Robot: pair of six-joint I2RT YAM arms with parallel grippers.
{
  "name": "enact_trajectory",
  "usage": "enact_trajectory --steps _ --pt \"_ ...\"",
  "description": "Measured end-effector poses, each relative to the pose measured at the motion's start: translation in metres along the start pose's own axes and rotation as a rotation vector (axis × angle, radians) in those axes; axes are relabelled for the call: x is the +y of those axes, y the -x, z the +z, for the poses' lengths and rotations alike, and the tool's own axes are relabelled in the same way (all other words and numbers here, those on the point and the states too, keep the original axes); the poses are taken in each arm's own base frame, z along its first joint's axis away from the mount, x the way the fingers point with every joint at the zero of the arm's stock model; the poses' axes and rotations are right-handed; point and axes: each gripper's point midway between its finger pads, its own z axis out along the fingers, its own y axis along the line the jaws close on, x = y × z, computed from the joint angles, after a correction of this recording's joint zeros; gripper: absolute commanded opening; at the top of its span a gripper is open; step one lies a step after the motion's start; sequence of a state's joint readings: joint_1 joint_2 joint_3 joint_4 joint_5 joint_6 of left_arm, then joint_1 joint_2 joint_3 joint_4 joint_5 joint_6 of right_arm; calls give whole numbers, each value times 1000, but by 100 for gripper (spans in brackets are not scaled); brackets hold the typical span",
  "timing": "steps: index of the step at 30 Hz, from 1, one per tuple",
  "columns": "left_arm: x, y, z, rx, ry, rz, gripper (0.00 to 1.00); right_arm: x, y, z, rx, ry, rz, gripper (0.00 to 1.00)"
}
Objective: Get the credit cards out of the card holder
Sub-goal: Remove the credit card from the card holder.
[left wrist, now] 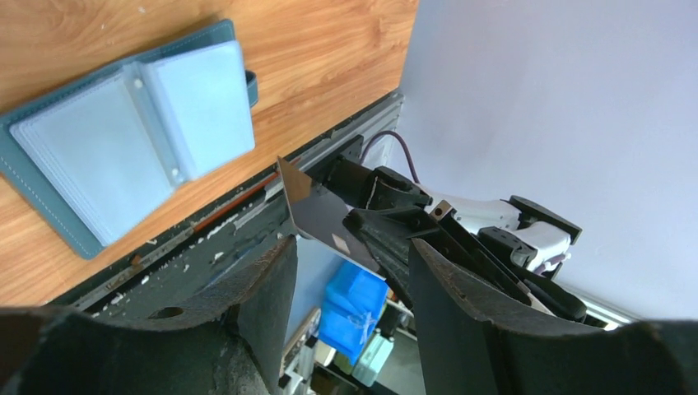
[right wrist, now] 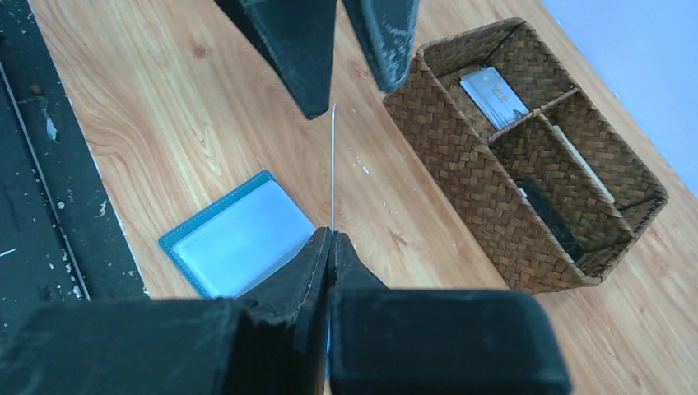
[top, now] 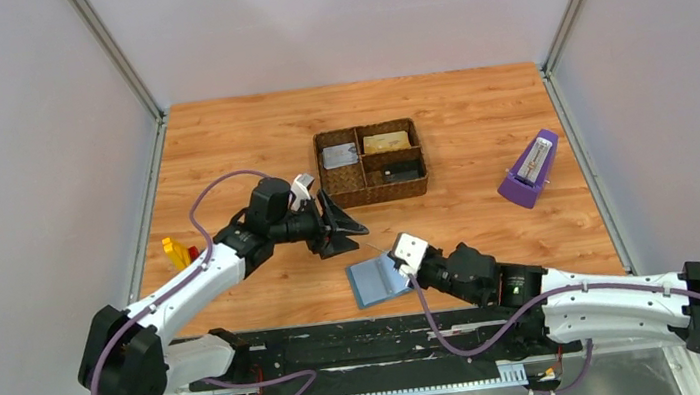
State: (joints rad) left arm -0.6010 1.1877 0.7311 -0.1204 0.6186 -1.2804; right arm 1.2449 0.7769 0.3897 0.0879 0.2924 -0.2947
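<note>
Wood table [top: 247, 129], card holder [top: 376, 281] (open), woven tray [top: 374, 195], metronome [top: 529, 173], blocks [top: 176, 251]

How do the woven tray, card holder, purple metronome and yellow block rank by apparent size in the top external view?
Largest: woven tray.
Then card holder and purple metronome, about alike; the holder is partly covered, so I won't rank them.
Smallest: yellow block.

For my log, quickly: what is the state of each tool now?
Left tool: open, holding nothing.
Right tool: closed, holding a card.
</note>
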Motion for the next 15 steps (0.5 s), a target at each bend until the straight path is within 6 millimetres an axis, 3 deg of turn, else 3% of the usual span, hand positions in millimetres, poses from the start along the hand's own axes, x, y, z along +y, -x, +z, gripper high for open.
enact_trajectory --steps 7,15 --pt "10 -5 3 23 8 -44 51 -3 2 4 -3 -36 -36 0" --pt "7 -5 5 35 -13 -48 21 -1 0 5 7 -35 -65 0"
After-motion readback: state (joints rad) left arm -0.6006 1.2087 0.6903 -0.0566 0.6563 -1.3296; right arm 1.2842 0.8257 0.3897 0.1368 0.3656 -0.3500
